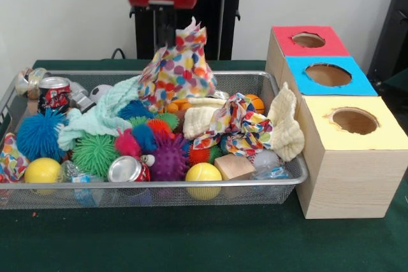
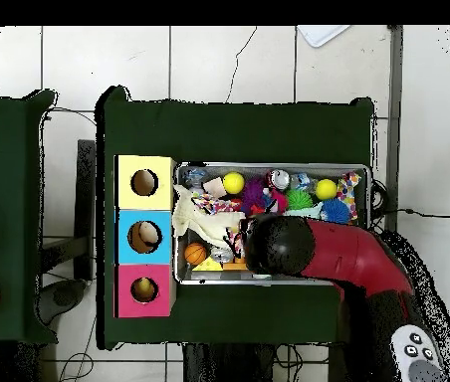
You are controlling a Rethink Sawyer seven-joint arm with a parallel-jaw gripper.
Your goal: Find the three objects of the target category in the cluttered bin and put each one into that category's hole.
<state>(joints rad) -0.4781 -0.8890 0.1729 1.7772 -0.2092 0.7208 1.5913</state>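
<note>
The wire mesh bin (image 1: 153, 186) is full of clutter and also shows in the overhead view (image 2: 269, 165). My gripper (image 1: 167, 41) hangs over the bin's far middle, shut on a polka-dot cloth (image 1: 182, 68) that it holds up in a peak. In the overhead view the red arm (image 2: 348, 254) covers the gripper. No plush animal shows clearly in the bin. The red-topped box stands furthest back at the right, and its hole (image 1: 308, 40) is apart from the gripper. In the overhead view something pale yellow shows inside that hole (image 2: 144, 289).
The blue-topped box (image 1: 327, 74) and the yellow-topped box (image 1: 354, 120) stand in front of the red one. The bin holds spiky balls (image 1: 39, 133), yellow balls (image 1: 203, 173), cans (image 1: 127, 170), a wooden block (image 1: 234, 166), a second polka-dot cloth (image 1: 233, 125), a mint cloth (image 1: 102, 116) and a cream cloth (image 1: 285, 125).
</note>
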